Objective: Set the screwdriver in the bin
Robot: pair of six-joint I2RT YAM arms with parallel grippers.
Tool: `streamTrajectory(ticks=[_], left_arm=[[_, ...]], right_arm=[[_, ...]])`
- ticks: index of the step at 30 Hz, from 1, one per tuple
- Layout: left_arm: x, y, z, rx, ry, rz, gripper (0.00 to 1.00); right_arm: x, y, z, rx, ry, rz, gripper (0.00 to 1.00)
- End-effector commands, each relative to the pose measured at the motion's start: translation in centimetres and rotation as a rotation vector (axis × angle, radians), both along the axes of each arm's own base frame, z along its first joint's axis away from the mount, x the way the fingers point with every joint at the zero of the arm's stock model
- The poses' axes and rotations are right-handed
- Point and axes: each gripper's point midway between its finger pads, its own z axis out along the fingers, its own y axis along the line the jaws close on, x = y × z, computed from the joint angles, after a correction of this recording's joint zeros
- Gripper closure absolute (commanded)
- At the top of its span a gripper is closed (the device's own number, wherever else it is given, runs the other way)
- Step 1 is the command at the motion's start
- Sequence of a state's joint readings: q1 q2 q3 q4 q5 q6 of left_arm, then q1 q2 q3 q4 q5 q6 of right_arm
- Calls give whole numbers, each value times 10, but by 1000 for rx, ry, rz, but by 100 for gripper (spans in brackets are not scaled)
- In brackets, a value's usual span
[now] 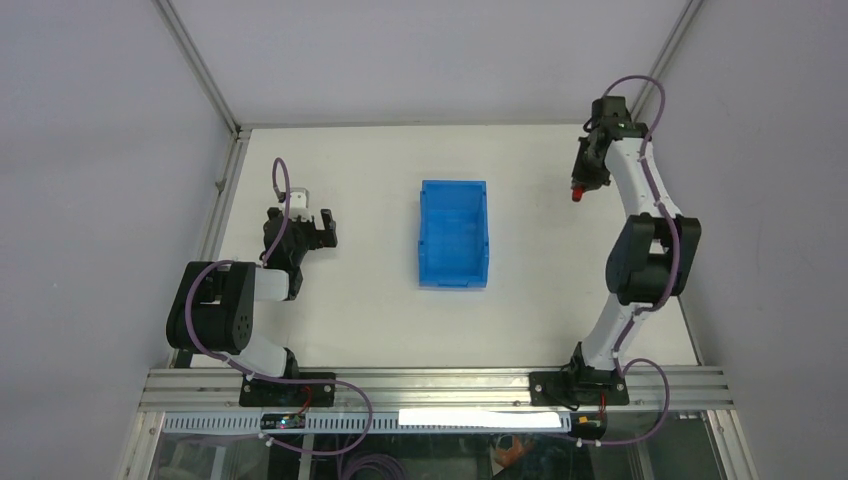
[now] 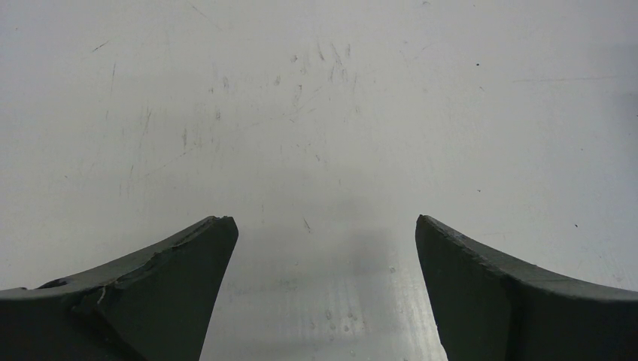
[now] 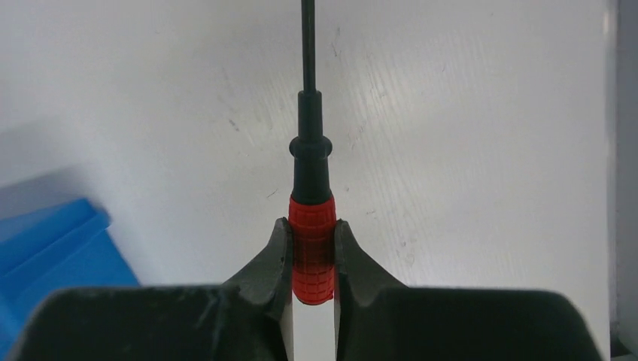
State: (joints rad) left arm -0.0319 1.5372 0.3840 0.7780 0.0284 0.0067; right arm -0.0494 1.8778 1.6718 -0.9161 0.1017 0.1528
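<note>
The right gripper (image 3: 312, 235) was clamped on the small screwdriver (image 3: 311, 252), its two dark fingers (image 3: 274, 256) pressed against either side of the short, ribbed red plastic handle. In the right wrist view, the black collar and thin black shaft ran straight up toward 12 o'clock and left the picture at the top edge. Whether the tool rested on the white table (image 1: 370, 300) or hung just above it could not be told.

From the top camera, the rectangular bright blue plastic bin (image 1: 453, 187) sat near the middle of the table with nothing visible inside it. The right gripper and the red handle were at about 2 o'clock from the bin, well apart from it, toward the far right side of the table. A corner of the bin showed at about 8 o'clock in the right wrist view.

The left gripper (image 2: 323, 222) was at about 9 o'clock from the bin, also well apart from it. Its fingers stood wide apart over the scratched white surface with nothing between them.
</note>
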Motion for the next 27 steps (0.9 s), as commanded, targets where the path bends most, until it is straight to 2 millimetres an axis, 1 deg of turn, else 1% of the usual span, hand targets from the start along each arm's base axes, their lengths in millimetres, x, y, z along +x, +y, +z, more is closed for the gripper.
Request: streamTrajectory(ticks=[1, 2, 4, 5, 6, 7, 8, 10, 12, 14, 16, 18, 21, 23, 24, 27], left_arm=[[4, -3, 17, -25, -56, -7, 1], [4, -4, 17, -25, -57, -8, 1], [4, -4, 17, -25, -56, -8, 1], [4, -4, 17, -25, -56, -8, 1], [4, -4, 17, -24, -56, -8, 1], [4, -4, 17, -24, -56, -9, 1], [4, -4, 17, -25, -56, -8, 1], [4, -4, 17, -25, -56, -8, 1], [4, -4, 17, -25, -56, -9, 1], [4, -3, 17, -25, -56, -7, 1], [4, -4, 17, -25, -55, -8, 1], [4, -4, 17, -25, -55, -9, 1], [4, -4, 17, -25, -56, -7, 1], [4, -4, 17, -25, -56, -8, 1], [4, -4, 17, -25, -56, -8, 1], [4, -4, 17, -25, -56, -7, 1]], right_arm=[[-28, 26, 85, -23, -114, 25, 100], [-34, 41, 95, -21, -138, 37, 100], [-44, 78, 112, 6, -184, 90, 100], [-49, 100, 122, 15, -212, 124, 100], [-57, 129, 133, 29, -251, 178, 100], [-59, 144, 142, 39, -286, 199, 100], [-67, 173, 148, 58, -316, 253, 100], [-76, 210, 154, 89, -364, 307, 100], [-82, 235, 151, 89, -404, 304, 100], [-87, 254, 135, 70, -403, 314, 100], [-92, 271, 112, 39, -389, 333, 100], [-95, 281, 87, -2, -373, 320, 100], [-98, 298, 47, -4, -312, 340, 100], [-101, 305, 21, -19, -262, 343, 100], [-104, 307, 3, -34, -231, 344, 100], [-108, 313, -32, -45, -165, 343, 100]])
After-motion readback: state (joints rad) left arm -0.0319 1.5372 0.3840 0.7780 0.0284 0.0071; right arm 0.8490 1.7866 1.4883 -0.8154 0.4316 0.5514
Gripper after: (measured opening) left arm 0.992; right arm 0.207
